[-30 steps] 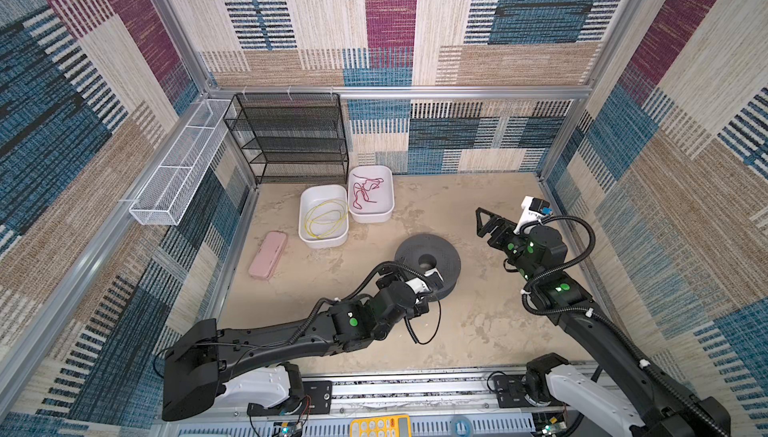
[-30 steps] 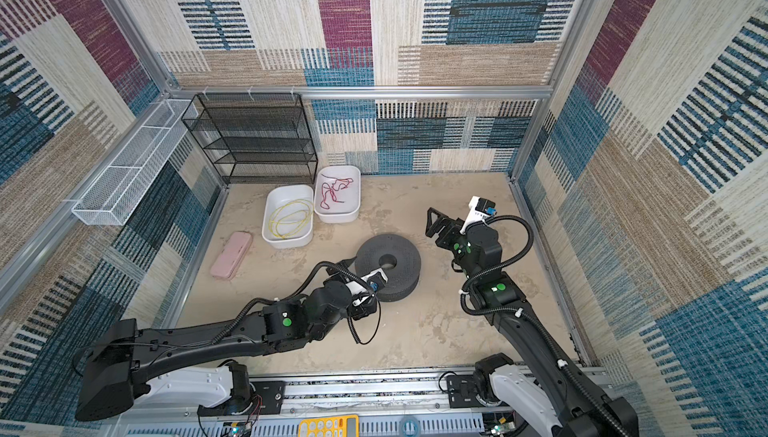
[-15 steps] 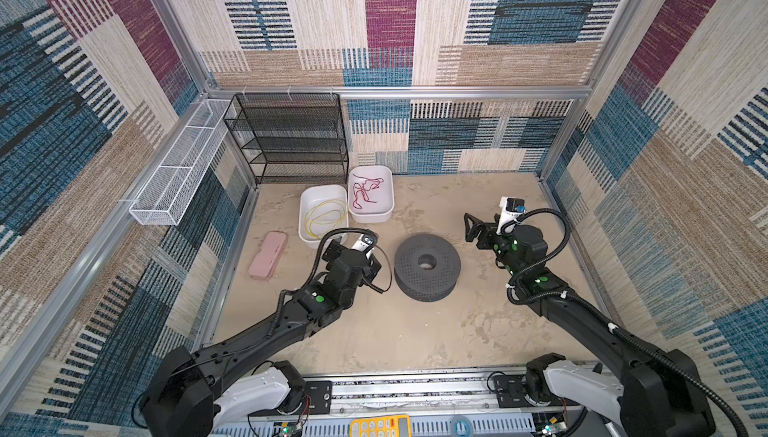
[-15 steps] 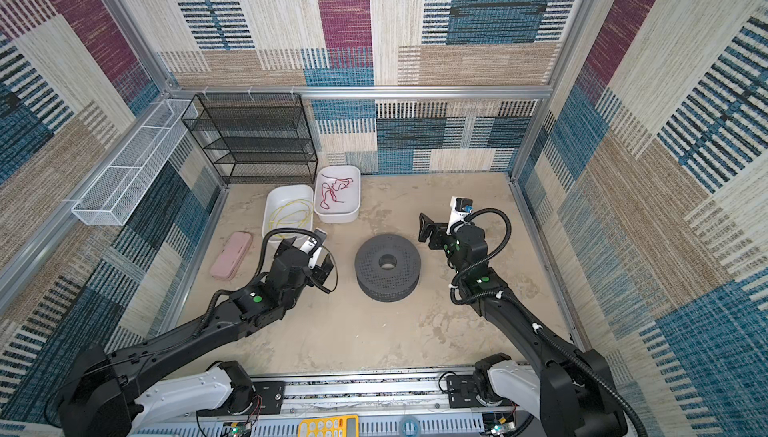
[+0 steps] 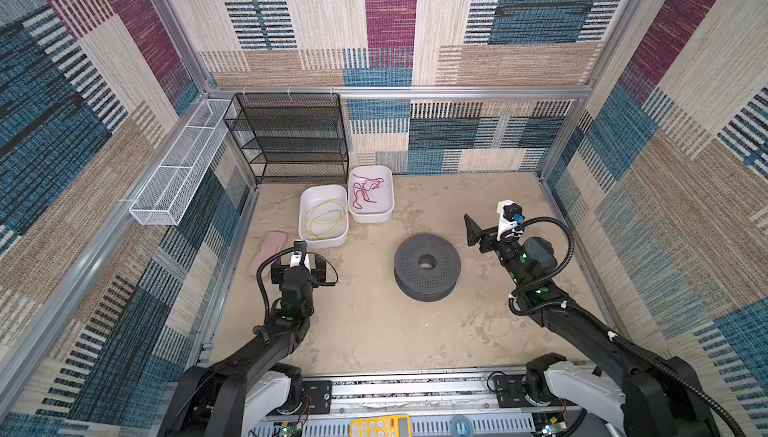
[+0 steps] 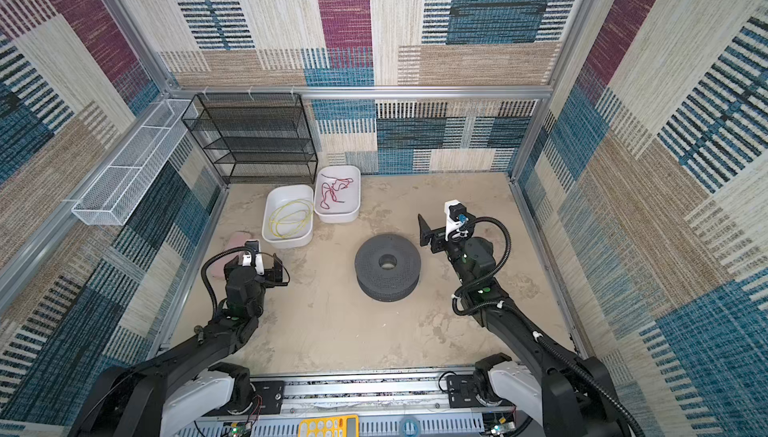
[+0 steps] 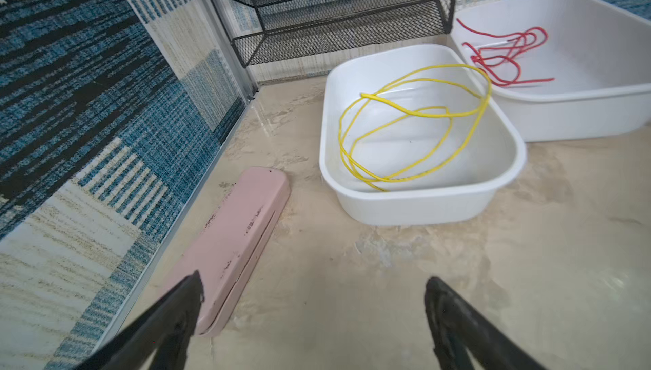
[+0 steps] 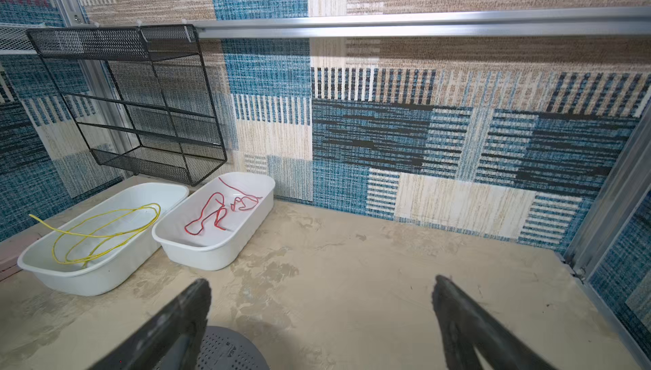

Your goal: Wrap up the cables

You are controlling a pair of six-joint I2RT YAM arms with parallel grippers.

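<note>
The cables (image 7: 408,112) are lying as loose yellow loops in a white tub (image 7: 415,194), not yet wrapped. The left gripper (image 7: 313,282) is hovering just short of it and the right gripper (image 8: 321,283) is hanging near the grey spool (image 5: 409,266), both spread wide and holding nothing. The next move is probably calling for the left claw to clear the rim and pinch one strand, with the pink case (image 7: 239,231) lying beside its path.

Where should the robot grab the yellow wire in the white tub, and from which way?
Probably the yellow wire where its loops cross and seem to lift off the floor of the white tub. Come straight down from above: the tub walls block the sides, and the flat-lying parts are hard to pinch.
</note>
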